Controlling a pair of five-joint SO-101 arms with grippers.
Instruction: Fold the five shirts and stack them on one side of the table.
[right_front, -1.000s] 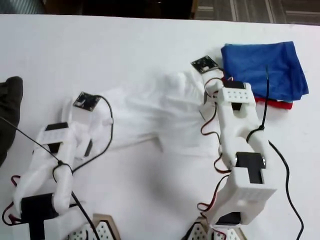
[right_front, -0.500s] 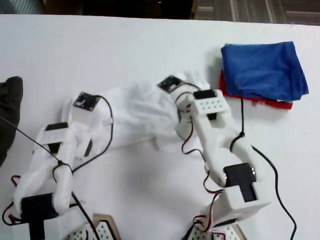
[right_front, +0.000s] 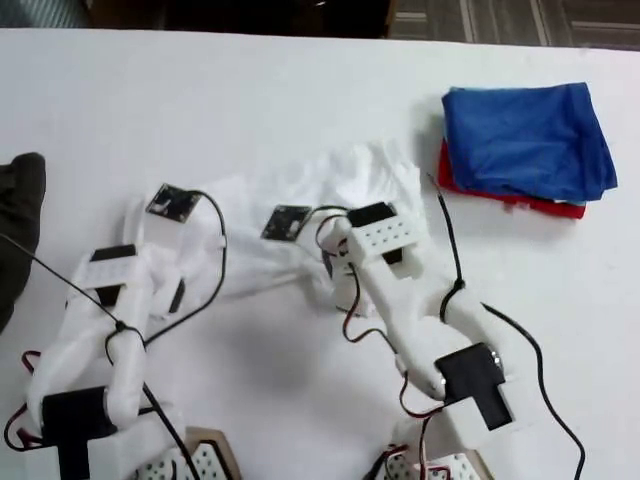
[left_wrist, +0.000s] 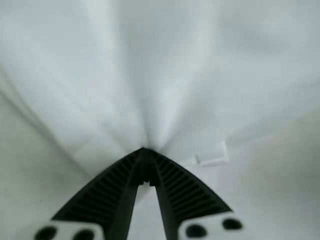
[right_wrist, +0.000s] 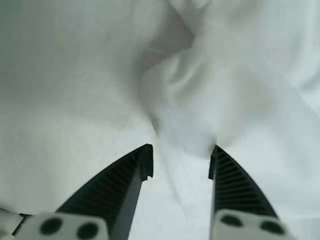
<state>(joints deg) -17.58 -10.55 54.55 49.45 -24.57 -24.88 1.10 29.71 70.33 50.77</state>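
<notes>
Lying crumpled across the middle of the table (right_front: 200, 90), the white shirt (right_front: 370, 185) is pinched in the clenched jaws of the left gripper (left_wrist: 144, 152), while the right gripper (right_wrist: 180, 160) holds its jaws apart over a raised fold. A folded blue shirt (right_front: 525, 135) tops a red shirt (right_front: 550, 208) near the right edge, a dark garment (right_front: 20, 215) lies at the left edge, and bare tabletop spans the far side.
</notes>
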